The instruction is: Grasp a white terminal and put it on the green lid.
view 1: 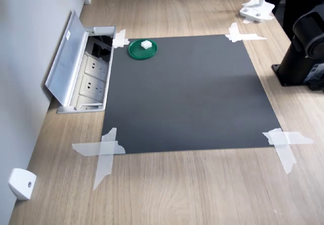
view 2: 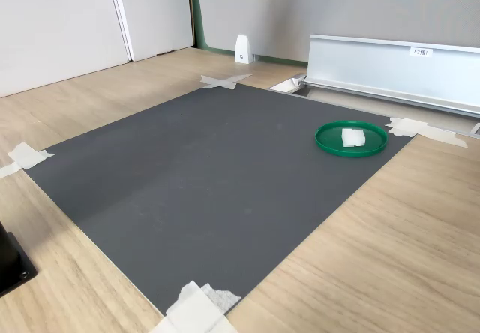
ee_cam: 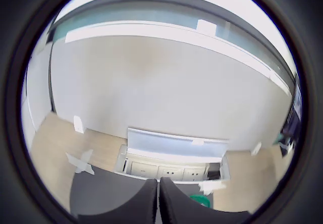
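White terminal seen resting inside the green lid, near its middle in the second exterior view. Lid sat on the dark mat, at the mat corner nearest that socket box. Hand visible only in the wrist view, fingers pressed together with nothing between them, raised off the counter and pointed toward the socket box.

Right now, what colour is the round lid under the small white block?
Dark green lid, clearest in the second exterior view; the white terminal lies on it.
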